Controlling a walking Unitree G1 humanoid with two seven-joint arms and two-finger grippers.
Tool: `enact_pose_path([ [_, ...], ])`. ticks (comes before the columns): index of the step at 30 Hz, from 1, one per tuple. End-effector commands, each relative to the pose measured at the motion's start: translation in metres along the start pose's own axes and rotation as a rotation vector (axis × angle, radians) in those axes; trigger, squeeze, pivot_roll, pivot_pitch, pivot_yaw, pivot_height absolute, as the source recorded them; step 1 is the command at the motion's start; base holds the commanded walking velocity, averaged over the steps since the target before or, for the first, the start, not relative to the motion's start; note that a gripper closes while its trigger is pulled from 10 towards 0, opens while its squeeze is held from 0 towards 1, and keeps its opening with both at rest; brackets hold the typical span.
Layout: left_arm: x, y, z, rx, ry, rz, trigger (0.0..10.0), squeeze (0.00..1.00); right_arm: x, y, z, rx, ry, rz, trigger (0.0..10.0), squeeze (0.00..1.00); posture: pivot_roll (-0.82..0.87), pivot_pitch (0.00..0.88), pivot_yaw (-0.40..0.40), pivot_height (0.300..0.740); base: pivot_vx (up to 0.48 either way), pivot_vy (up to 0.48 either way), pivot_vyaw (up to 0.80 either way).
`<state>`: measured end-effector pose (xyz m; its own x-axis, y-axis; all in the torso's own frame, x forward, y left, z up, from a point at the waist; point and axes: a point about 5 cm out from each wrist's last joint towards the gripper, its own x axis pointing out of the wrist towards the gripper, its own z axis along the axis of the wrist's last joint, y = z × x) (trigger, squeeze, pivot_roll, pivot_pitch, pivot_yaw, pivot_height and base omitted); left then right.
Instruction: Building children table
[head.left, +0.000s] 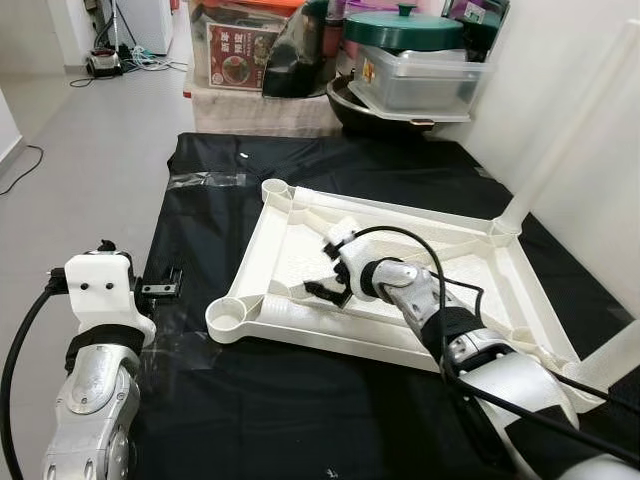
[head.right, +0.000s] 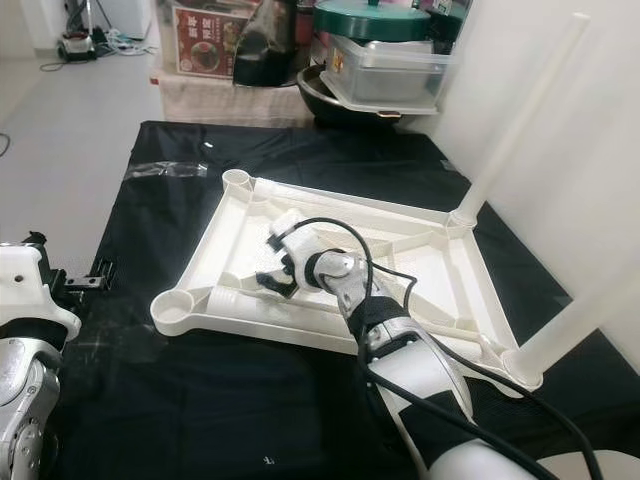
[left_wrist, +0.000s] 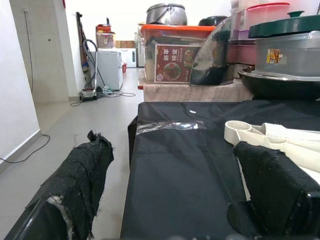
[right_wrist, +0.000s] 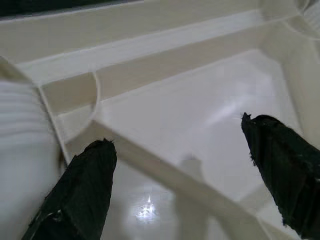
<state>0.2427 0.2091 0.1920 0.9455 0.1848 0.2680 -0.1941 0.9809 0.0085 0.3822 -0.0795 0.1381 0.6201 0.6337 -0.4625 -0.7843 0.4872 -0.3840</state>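
Observation:
The white children's table top (head.left: 300, 225) lies upside down on a black cloth (head.left: 210, 210). One white leg (head.left: 570, 120) stands in its far right corner and a second leg (head.right: 585, 320) in its near right corner. The far left socket (head.left: 276, 188) and near left socket (head.left: 228, 315) hold nothing. My right gripper (head.left: 328, 270) reaches inside the top, open, with its fingers either side of a diagonal rib (right_wrist: 165, 172). My left gripper (head.left: 165, 288) hovers open over the cloth's left part, a little left of the near left socket.
Stacked pots, lidded containers and boxes (head.left: 410, 60) sit on a low bench behind the cloth. A white wall runs along the right. Grey floor (head.left: 90, 150) lies open to the left, with cables and an appliance (head.left: 105, 60) far back.

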Motion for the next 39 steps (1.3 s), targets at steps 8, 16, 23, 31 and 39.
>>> enact_pose_path([
  [8, -0.001, -0.002, -0.005, 0.006, 0.024, -0.003, 10.0, 0.0, 0.008, 0.023, -0.008, -0.201, 0.133, 0.197, 7.7, 0.0, 0.16, 0.0, -0.149, 0.74, 0.0, 0.0, 0.0],
  [16, -0.004, -0.002, -0.007, 0.013, 0.034, -0.004, 10.0, 0.0, 0.003, 0.024, -0.022, -0.408, 0.295, 0.307, 8.3, 0.0, 0.18, 0.0, -0.169, 0.74, 0.0, 0.0, 0.0],
  [23, -0.005, -0.002, -0.007, 0.014, 0.034, 0.006, 10.0, 0.0, -0.002, 0.036, -0.014, -0.501, 0.247, 0.565, 10.0, 0.0, 0.19, 0.0, -0.181, 0.74, 0.0, 0.0, 0.0],
  [31, -0.01, 0.002, -0.008, 0.02, 0.047, 0.016, 10.0, 0.0, -0.036, 0.03, -0.04, -0.604, 0.343, 0.893, 10.0, 0.0, 0.18, 0.0, -0.174, 0.74, 0.0, 0.0, 0.0],
  [39, -0.005, -0.006, -0.01, 0.008, 0.048, -0.013, 10.0, 0.0, -0.079, 0.018, -0.078, -0.674, 0.423, 1.041, 10.0, 0.0, 0.15, 0.0, -0.148, 0.74, 0.0, 0.0, 0.0],
])
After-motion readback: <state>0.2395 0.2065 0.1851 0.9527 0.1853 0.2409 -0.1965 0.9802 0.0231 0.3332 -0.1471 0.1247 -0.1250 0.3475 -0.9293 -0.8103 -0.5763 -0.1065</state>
